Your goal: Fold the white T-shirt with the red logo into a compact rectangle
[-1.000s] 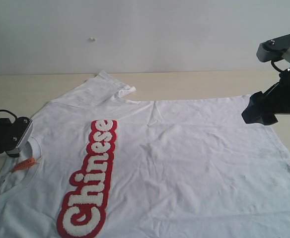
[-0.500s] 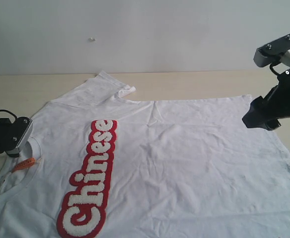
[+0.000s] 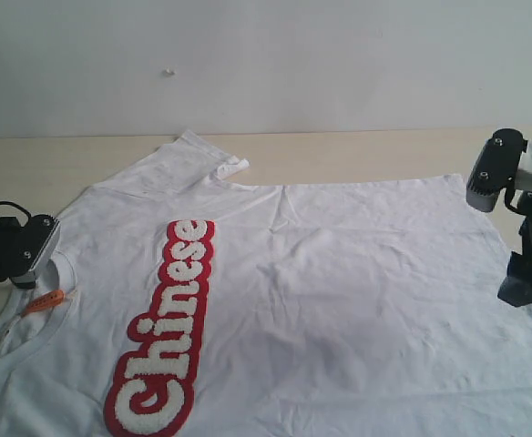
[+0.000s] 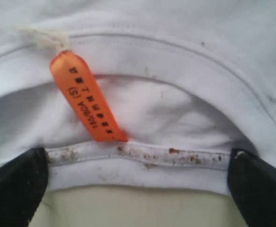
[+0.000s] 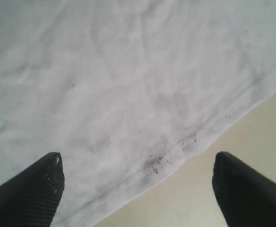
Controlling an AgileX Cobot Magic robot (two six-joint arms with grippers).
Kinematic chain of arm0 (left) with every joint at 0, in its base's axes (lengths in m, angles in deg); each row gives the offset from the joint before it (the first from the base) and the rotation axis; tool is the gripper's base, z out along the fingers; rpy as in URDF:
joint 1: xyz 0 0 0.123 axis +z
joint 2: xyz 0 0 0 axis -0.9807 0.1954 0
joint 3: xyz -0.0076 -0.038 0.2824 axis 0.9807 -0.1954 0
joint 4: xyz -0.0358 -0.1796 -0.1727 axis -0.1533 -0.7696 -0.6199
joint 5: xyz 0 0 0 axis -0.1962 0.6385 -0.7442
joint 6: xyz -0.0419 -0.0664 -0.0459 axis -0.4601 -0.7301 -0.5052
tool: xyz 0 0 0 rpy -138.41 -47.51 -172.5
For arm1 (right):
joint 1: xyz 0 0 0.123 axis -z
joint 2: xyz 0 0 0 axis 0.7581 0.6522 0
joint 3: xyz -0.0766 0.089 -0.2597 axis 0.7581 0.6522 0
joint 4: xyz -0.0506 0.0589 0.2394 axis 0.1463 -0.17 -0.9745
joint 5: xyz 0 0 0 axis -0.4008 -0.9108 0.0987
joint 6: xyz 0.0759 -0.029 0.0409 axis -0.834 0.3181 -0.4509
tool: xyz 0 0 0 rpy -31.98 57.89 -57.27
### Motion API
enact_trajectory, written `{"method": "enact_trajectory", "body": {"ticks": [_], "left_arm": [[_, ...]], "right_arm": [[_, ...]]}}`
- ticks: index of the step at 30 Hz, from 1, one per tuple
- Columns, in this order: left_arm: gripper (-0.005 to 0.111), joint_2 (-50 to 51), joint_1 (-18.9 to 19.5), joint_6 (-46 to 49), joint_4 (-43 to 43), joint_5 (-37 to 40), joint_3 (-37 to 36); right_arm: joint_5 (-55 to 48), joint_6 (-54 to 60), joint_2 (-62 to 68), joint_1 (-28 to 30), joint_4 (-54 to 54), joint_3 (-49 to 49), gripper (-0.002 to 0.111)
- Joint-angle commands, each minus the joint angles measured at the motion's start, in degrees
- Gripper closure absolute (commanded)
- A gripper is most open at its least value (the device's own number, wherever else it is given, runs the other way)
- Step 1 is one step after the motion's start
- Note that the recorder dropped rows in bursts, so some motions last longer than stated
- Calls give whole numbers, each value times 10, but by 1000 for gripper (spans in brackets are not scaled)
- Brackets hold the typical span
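The white T-shirt lies spread flat on the table, chest up, neck to the left. The red logo runs across the chest. My left gripper is open at the neck opening, its dark fingers wide apart on either side of the collar rim, close to the orange tag. My right gripper is open and low over the shirt's bottom hem, one finger over cloth and the other over bare table. In the exterior view it hangs at the right edge.
The beige table shows beyond the shirt and along the right hem. One sleeve lies out toward the back wall. Dark specks mark the hem and rusty spots mark the collar.
My right gripper has swung down and nearer, from the shirt's far right corner to low over the right hem. The left gripper and the shirt have not moved.
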Motion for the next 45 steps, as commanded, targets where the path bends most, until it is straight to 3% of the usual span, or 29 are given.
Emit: {"method": "enact_trajectory", "body": {"ticks": [1,4,9,14,23,28,33,45], "left_arm": [[2,16,0,1,-4,-25,-7],[2,16,0,1,-4,-25,-7],[2,16,0,1,-4,-25,-7],[2,16,0,1,-4,-25,-7],[2,16,0,1,-4,-25,-7],[2,16,0,1,-4,-25,-7],[2,16,0,1,-4,-25,-7],[2,16,0,1,-4,-25,-7]], "right_arm": [[-6,1,22,3,54,-4,26],[-17,124,29,3,54,-4,26],[-14,200,32,3,60,-4,26],[-19,210,48,3,90,-17,26],[-108,249,121,5,79,-134,26],[-130,293,175,35,56,-171,26],[-111,300,212,61,56,-182,26],[-67,344,265,62,35,-182,26]]}}
